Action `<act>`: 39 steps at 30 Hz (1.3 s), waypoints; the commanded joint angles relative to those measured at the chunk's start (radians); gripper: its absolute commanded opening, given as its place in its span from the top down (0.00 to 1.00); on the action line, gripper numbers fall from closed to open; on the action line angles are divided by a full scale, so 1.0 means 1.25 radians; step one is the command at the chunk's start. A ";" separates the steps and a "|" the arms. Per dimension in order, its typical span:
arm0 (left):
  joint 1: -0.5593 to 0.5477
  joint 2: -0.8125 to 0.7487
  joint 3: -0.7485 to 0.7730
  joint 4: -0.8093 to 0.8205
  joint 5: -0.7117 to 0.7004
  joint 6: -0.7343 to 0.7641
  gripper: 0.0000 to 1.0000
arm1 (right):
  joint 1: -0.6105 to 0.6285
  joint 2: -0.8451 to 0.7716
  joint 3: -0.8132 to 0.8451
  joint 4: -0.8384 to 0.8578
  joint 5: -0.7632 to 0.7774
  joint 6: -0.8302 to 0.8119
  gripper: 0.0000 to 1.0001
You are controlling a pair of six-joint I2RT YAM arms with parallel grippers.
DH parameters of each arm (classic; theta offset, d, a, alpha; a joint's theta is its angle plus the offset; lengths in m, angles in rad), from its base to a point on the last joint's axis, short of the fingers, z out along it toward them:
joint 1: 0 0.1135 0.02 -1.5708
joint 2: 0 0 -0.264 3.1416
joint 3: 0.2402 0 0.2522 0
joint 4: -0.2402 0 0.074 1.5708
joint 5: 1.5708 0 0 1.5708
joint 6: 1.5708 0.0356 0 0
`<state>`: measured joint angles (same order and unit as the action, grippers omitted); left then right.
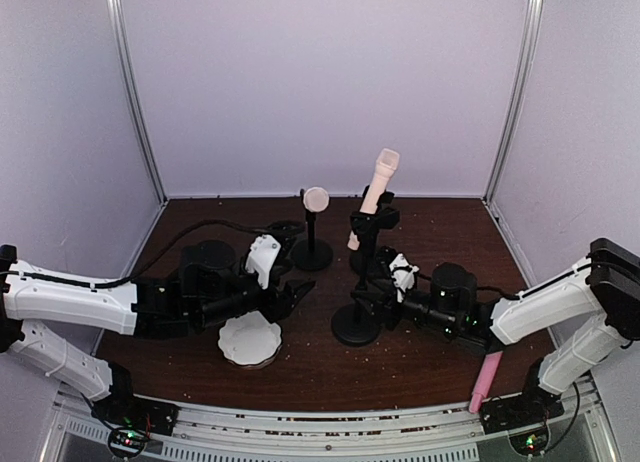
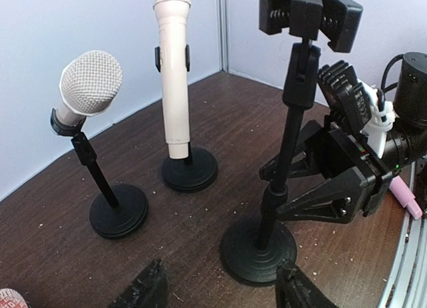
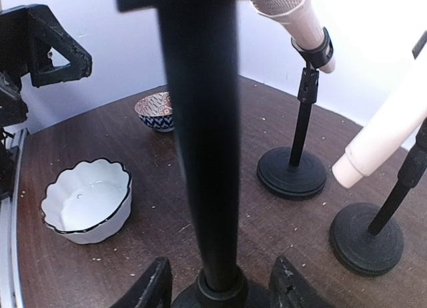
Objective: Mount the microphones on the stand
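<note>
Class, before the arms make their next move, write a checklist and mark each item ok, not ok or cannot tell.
1. Short cream microphone and tall cream microphone mounted: ok.
2. Clip of front stand empty: ok.
3. Pink microphone in a claw: not ok, lying at near edge of table.
4. Left claw open, empty: ok.
5. Right claw free: not ok, open astride front stand's pole.
6. Clip grips firmly enough: cannot tell.

Soft even light, weak shadows; wrist cams edge-warped; near stand pole [image 3: 200,155] blurry.
</note>
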<state>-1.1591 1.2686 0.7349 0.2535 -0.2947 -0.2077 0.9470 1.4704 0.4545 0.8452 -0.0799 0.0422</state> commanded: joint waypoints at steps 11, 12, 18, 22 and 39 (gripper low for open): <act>0.002 -0.001 0.014 0.016 0.000 0.006 0.42 | 0.016 0.022 0.064 -0.052 0.023 0.001 0.54; 0.002 0.001 0.016 0.016 0.003 0.007 0.42 | 0.017 0.024 0.064 -0.058 0.029 0.002 0.53; 0.002 0.010 0.016 0.016 0.014 0.007 0.42 | 0.018 0.016 0.065 -0.091 0.056 0.022 0.55; 0.002 0.016 0.018 0.017 0.014 0.012 0.42 | 0.019 0.008 0.057 -0.116 0.086 0.032 0.49; 0.002 0.053 0.023 0.038 0.035 0.013 0.42 | 0.021 -0.001 0.079 -0.134 0.058 0.051 0.88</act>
<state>-1.1591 1.3247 0.7425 0.2527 -0.2672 -0.2035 0.9703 1.4933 0.5354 0.6891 -0.0029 0.0795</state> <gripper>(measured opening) 0.583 0.198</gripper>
